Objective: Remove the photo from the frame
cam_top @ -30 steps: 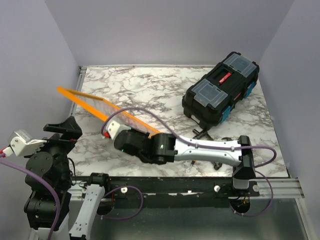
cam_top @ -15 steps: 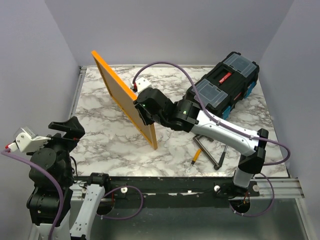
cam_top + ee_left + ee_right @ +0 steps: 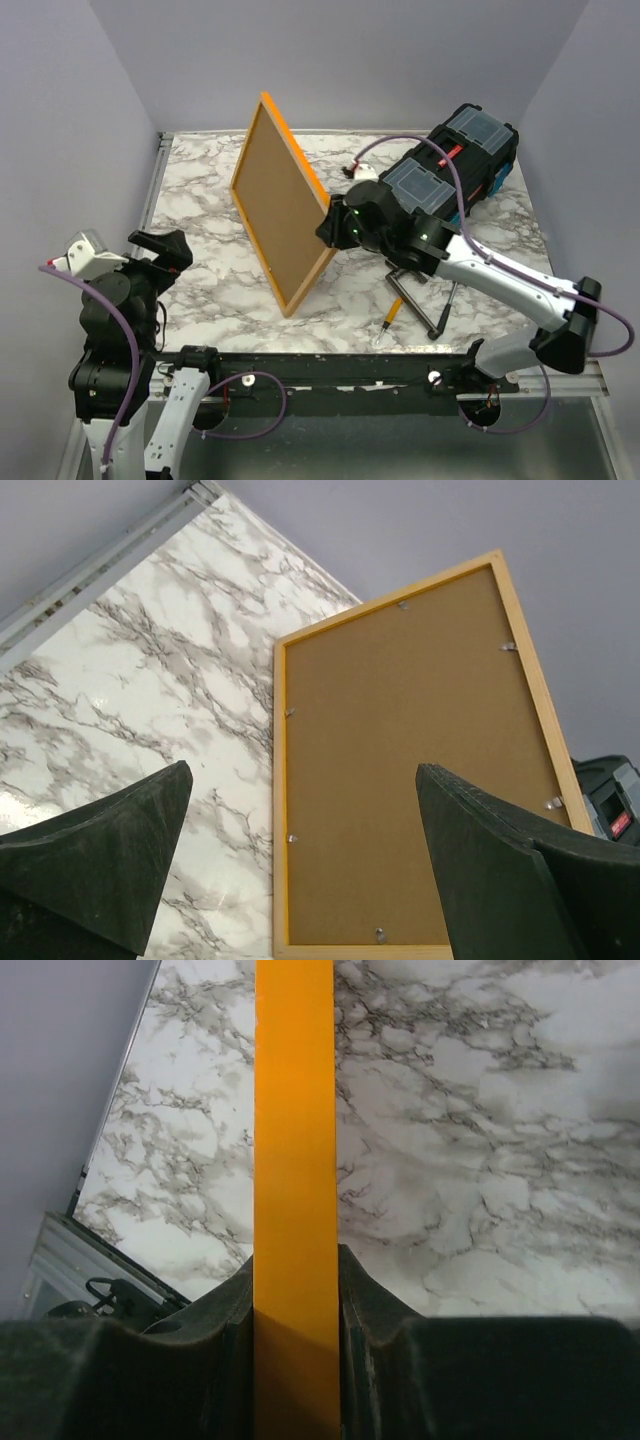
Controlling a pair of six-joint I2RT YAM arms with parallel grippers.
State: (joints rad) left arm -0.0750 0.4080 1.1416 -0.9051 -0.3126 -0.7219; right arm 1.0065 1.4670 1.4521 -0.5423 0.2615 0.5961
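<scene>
Nearest, on the left, the left gripper (image 3: 302, 768) hangs above the marble table (image 3: 215, 300). Its two dark fingers (image 3: 110, 850) are spread wide with nothing between them, and it is well apart from the frame. At the near right a thin orange pencil-like stick (image 3: 393, 313) lies on the marble.

In the middle of the table the frame (image 3: 295, 1110) stands up on edge, steeply tilted. Its long axis runs from near to far, drifting a little leftward as it goes. Whether its lowest near corner touches the marble cannot be told. The light wood back of its border faces left, toward the left arm, and a bright orange edge runs along the top.

The photo (image 3: 280, 210) sits inside the frame and shows only its plain brown back, pinned by small metal tabs around the border. The picture side faces right and is hidden.

The right gripper (image 3: 295, 1255) is clamped on the frame's orange upper edge toward its nearer end, one finger pressed on each side.

Farthest, at the right, lies a black toolbox (image 3: 445, 175).
</scene>
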